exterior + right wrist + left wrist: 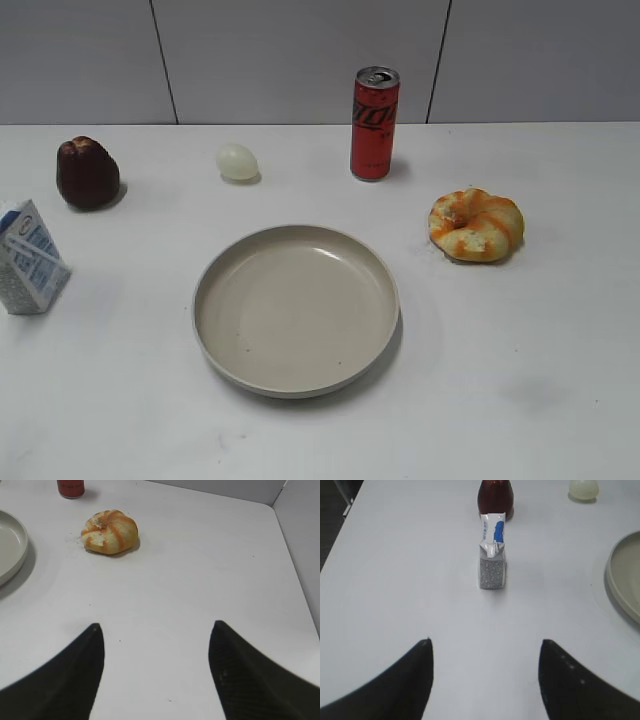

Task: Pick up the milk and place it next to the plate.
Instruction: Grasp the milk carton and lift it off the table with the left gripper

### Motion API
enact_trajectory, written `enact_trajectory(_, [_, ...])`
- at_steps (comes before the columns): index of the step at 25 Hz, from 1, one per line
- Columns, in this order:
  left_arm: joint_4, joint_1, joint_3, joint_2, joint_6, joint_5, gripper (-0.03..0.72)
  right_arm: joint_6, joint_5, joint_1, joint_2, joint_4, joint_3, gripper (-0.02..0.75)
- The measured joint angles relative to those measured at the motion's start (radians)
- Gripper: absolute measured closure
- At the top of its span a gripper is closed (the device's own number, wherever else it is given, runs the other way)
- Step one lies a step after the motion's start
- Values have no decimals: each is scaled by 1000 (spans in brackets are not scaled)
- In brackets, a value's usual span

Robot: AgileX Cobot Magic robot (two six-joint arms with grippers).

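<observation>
The milk (30, 260), a small white-and-blue gable-top carton, stands upright at the exterior view's left edge. It also shows in the left wrist view (492, 555), straight ahead of my left gripper (485, 642), which is open, empty and well short of it. The plate (296, 308), a large round beige dish, lies empty at the table's middle; its rim shows in the left wrist view (620, 580) and the right wrist view (12, 550). My right gripper (156, 625) is open and empty over bare table. Neither gripper shows in the exterior view.
A dark red fruit (87, 172) stands behind the milk. A pale egg-like object (237, 161) and a tall red can (374, 123) stand at the back. An orange-streaked bun (476, 225) lies right of the plate. Grey walls bound the table's back and right.
</observation>
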Motion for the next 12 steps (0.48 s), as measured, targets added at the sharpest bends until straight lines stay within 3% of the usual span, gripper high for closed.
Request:
enact_trajectory(6, [-67, 0, -92, 389, 1, -97, 76, 0, 0, 0, 0, 0, 0, 241])
enact_trajectory(12, [-37, -40, -239, 760, 0, -173, 52, 0, 0, 0, 0, 0, 0, 241])
